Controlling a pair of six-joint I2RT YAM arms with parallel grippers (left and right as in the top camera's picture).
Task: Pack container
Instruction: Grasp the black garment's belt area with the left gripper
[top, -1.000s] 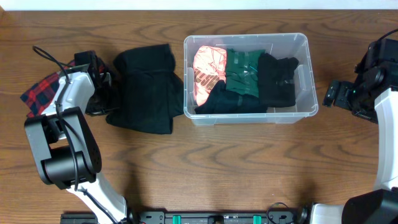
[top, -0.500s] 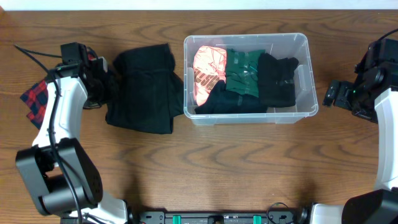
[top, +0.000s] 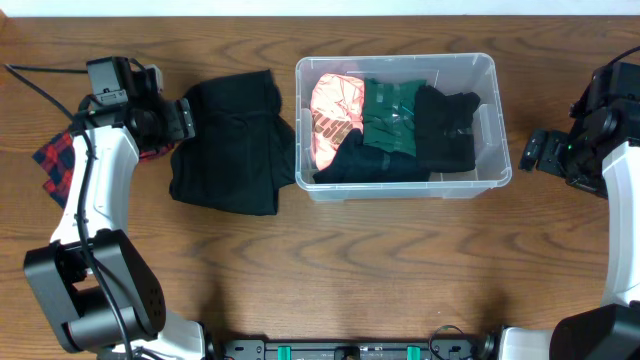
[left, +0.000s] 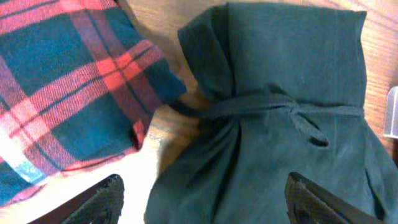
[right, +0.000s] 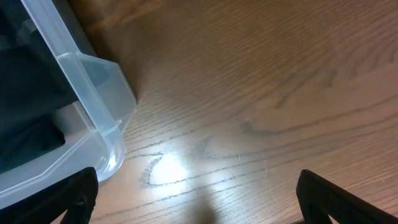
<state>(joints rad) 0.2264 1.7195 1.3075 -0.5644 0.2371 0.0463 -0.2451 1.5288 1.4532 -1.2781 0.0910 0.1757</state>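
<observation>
Container is being shown partly packed: a pink piece, a green piece and black clothes are lying inside and filling most of it. Two items are being left outside, and these are judged to be the remaining work: a folded black garment and a plaid cloth.

Left gripper is being held with its jaws spread wide and nothing between them. The black garment is lying right under and ahead of it, up against the container wall nearest this gripper. The plaid cloth is lying just to its side and behind, and the container is sitting beyond the garment. Right gripper is also being held spread wide, gripping nothing, just beside the container's outer corner. No lid is being seen.

Everything is being supported by a brown wood-grain table, with glare being picked up in the right wrist view. Of the room, only a pale strip past the table's far edge is being shown, and what it is cannot be told.
</observation>
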